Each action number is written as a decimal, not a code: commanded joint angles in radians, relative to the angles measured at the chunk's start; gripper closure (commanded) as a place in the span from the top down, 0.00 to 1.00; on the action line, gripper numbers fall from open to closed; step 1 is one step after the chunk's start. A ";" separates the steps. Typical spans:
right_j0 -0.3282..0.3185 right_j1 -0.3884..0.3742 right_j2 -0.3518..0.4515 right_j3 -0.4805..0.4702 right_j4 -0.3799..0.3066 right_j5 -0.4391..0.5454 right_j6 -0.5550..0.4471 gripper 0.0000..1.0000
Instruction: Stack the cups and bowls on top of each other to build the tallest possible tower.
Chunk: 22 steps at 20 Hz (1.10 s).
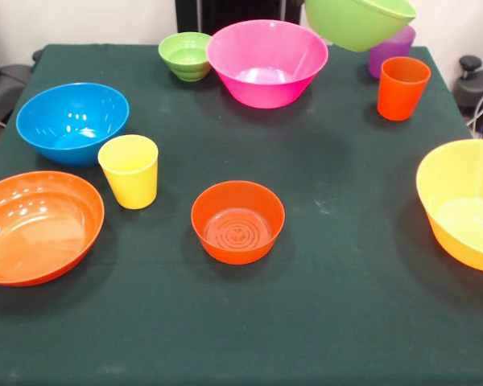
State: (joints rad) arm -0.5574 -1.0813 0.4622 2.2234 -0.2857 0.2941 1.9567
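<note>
The medium green bowl (361, 22) hangs tilted in the air at the far edge, above the purple cup (391, 50); the jaws are out of sight, so their hold cannot be told; a weak rim grip could drop it onto the cups or the tabletop (338, 265); the small red-orange bowl (237, 221) waits well apart.

All I can see of my robot is its pedestal (240, 11): a dark, near-black upright block with vertical edges, cut off by the top edge.
</note>
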 commanded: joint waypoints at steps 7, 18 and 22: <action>0.273 -0.005 -0.274 -0.220 -0.175 0.305 0.170 0.00; 0.296 -0.024 -0.331 -0.193 -0.136 0.282 0.138 0.00; 0.298 -0.027 -0.351 -0.191 -0.136 0.275 0.125 0.00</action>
State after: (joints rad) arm -0.2704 -1.1216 0.1524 2.0535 -0.4161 0.5125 1.9575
